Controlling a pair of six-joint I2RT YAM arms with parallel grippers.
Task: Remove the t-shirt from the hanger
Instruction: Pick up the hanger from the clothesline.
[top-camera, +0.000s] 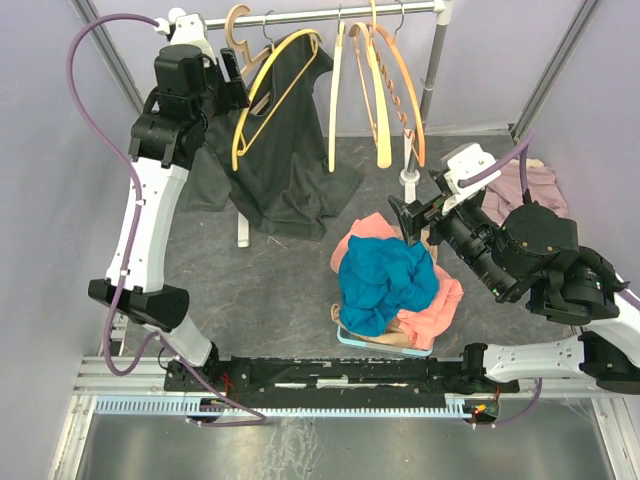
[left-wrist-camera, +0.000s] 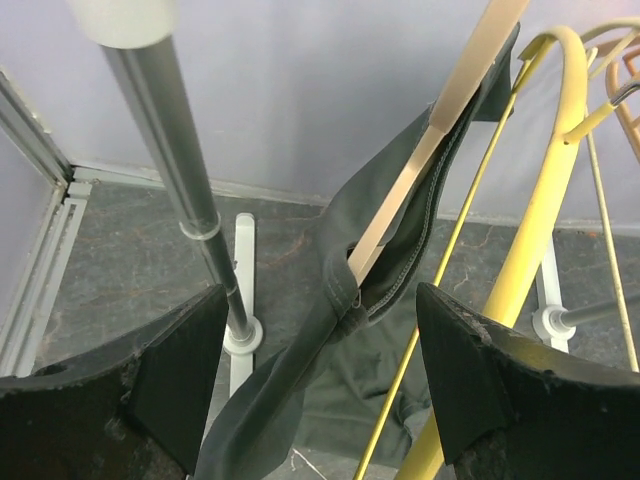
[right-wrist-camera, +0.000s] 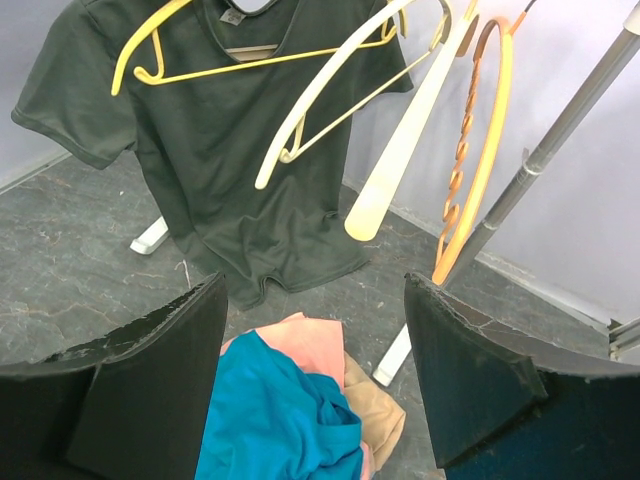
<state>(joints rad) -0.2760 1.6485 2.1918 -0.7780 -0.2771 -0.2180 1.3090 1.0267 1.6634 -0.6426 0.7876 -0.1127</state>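
Clearance entry. A silver metal rail (top-camera: 320, 14) spans the top on 2 uprights. The left silver upright (left-wrist-camera: 190, 190) stands apart from the hanging edge of the dark grey t-shirt (left-wrist-camera: 275, 400), leaving an open gap. That edge, with a tan wooden hanger arm (left-wrist-camera: 430, 140) inside it, hangs between the spread fingers of the left gripper (left-wrist-camera: 320, 292). A yellow plastic hanger (left-wrist-camera: 545, 200) crowds the right finger. Cream and orange empty hangers (top-camera: 385, 95) fill the rail right of the shirt, close to the right silver upright (top-camera: 432, 75). Bare grey floor (top-camera: 270, 290) lies open between the shirt and the pile of blue and pink clothes (top-camera: 385, 280). The pile lies well below the right gripper (top-camera: 410, 220).
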